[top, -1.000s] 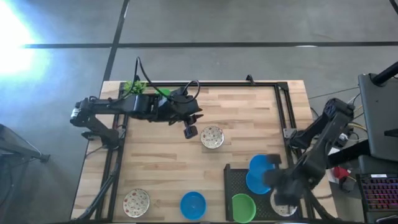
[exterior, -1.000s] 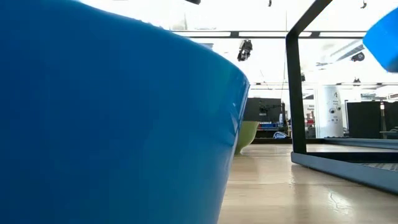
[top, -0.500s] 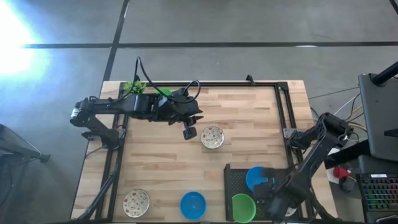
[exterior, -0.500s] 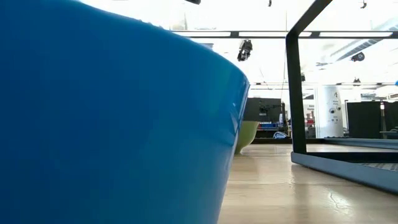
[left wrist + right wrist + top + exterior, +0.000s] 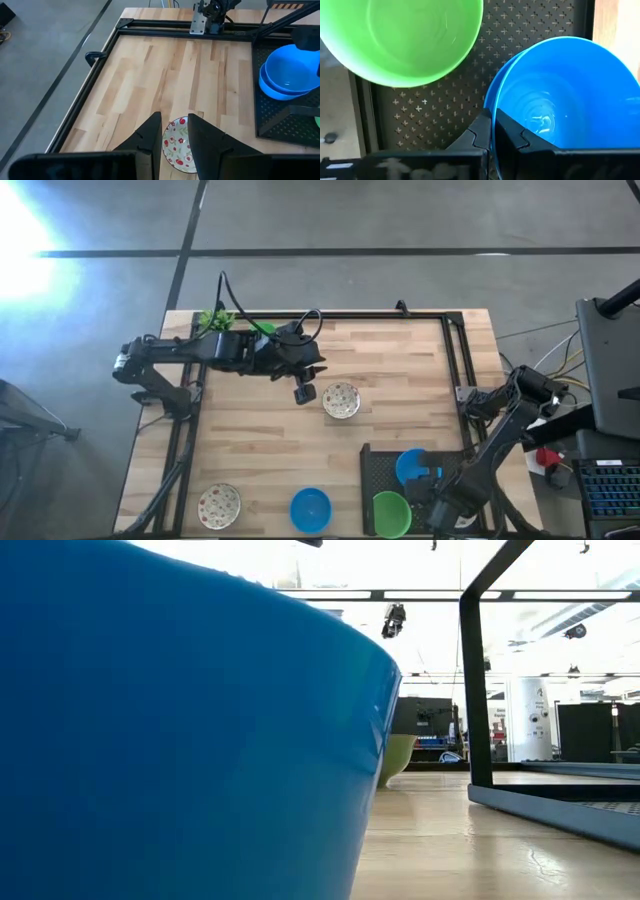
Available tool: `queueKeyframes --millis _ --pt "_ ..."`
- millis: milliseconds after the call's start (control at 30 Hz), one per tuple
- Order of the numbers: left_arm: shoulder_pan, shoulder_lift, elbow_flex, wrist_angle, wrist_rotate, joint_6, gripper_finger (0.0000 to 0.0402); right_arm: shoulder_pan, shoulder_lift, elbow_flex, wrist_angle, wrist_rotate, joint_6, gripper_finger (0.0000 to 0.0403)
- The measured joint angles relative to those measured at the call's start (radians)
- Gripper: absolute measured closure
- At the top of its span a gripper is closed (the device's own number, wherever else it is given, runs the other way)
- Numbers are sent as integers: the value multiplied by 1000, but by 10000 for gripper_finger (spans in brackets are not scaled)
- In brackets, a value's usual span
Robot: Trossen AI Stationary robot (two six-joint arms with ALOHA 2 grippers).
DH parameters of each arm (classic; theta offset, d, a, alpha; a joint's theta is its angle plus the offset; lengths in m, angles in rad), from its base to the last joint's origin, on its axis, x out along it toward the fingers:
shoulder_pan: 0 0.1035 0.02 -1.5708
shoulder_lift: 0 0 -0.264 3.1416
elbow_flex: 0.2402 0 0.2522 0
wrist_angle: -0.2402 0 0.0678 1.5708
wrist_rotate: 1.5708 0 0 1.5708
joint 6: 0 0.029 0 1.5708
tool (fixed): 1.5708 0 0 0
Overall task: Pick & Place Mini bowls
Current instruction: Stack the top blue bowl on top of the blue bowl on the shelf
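My right gripper (image 5: 437, 477) (image 5: 492, 132) is over the black perforated tray (image 5: 378, 465), shut on a blue mini bowl (image 5: 411, 466) (image 5: 565, 95) that sits nested in a second blue bowl (image 5: 492, 92) (image 5: 272, 87) on the tray. A green bowl (image 5: 390, 513) (image 5: 400, 40) rests on the tray beside them. My left gripper (image 5: 305, 392) (image 5: 175, 132) is open, just left of a white speckled bowl (image 5: 341, 400) (image 5: 179, 150) standing on the table's middle. Another speckled bowl (image 5: 219, 505) and a blue bowl (image 5: 311, 509) (image 5: 180, 740) stand near the near edge. My right gripper holds the upper blue bowl by its rim (image 5: 494, 117), on the side toward the table's near right corner. One finger (image 5: 512, 137) is inside the bowl and the other outside. The bowl sits upright in the lower blue bowl on the tray.
A black metal frame (image 5: 340, 315) (image 5: 475, 680) runs round the wooden table. A small green potted plant (image 5: 215, 318) stands at the far left corner, with something green (image 5: 262, 328) beside my left arm. A speckled bowl (image 5: 462, 520) shows partly under my right arm. Bare wood lies left of the tray.
My right gripper moved toward the table's near edge and down, carrying the blue bowl from above the tray's far part into the other blue bowl on the tray, so that the two now show as one stack.
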Motion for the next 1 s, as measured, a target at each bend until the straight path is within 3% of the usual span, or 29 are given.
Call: queueKeyframes --millis 233,567,767,1000 --pt "0 0 0 0 0 0 314 0 1 -2 -1 -1 -6 386" --pt "0 0 0 -3 0 1 314 0 1 4 -2 1 -21 307" --pt "0 0 0 -12 0 1 314 -2 -5 79 -5 0 -91 268" --pt "0 0 0 -16 0 1 314 -3 -7 158 -108 1 -35 259"
